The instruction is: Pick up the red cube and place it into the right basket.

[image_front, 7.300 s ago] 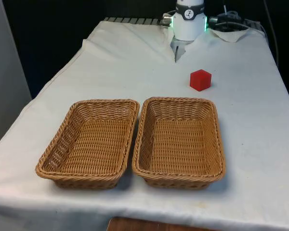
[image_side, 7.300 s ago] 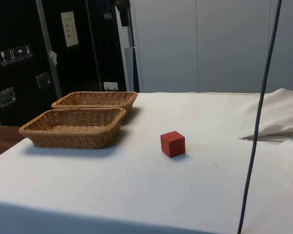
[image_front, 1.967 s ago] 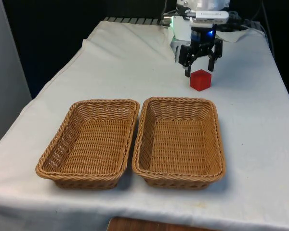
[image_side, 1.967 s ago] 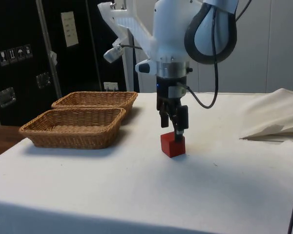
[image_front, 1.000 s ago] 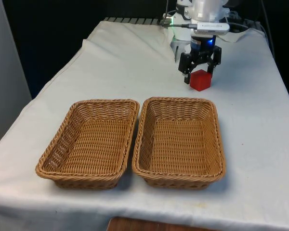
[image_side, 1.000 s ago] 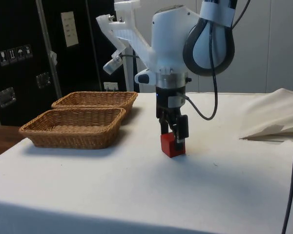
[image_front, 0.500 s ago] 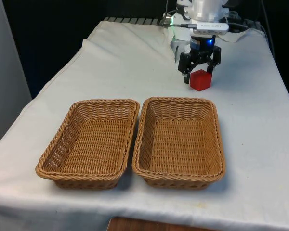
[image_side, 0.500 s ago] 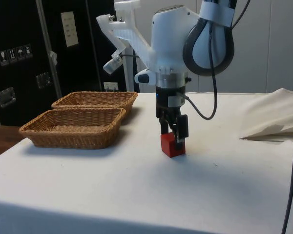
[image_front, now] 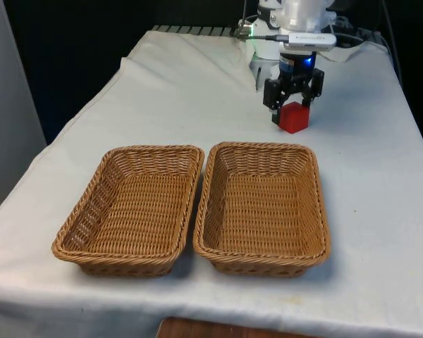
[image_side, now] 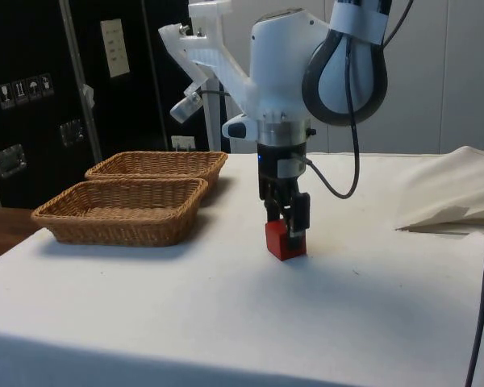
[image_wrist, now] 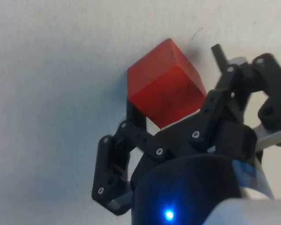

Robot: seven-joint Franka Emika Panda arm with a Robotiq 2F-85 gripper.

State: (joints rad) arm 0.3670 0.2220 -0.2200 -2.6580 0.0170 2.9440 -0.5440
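Gripper (image_front: pixel 292 107) closing around red cube (image_front: pixel 294 117), fingers at its sides; cube sits on worktop (image_front: pixel 183 91), upper right of front frame, just behind right basket (image_front: pixel 264 207). Left basket (image_front: pixel 132 209) alongside.

Off-task items on the table

Left wicker basket (image_front: pixel 130 204) sits just beside its twin, rims nearly touching (long sides parallel). White cloth (image_front: pixel 162 98) covers the table, rumpled at the far end. Dark cabinets (image_side: pixel 32 97) behind, one bearing a pale label (image_side: pixel 114 47).
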